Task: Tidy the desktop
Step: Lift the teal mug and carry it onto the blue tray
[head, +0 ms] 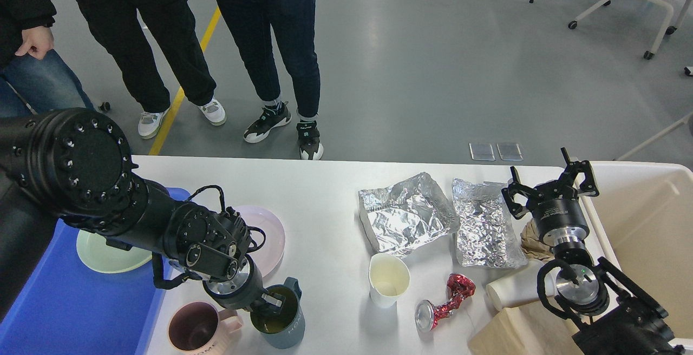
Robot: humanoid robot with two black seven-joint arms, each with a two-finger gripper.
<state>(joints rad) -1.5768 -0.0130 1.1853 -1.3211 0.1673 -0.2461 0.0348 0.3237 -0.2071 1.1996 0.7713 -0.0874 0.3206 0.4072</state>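
Left claw clamps grey mug rim; right claw gapes empty. One plate trayed; desktop retains foil, cups, can: mostly undone.

Teal mug is showing pale lettering "HOME" on its side; pink mug is showing partial lettering, only "OME" legible.

bright, even overhead light, sharp focus
soft glare streaks on the glossy grey floor; faint shadows under the crumpled silver foil sheets.
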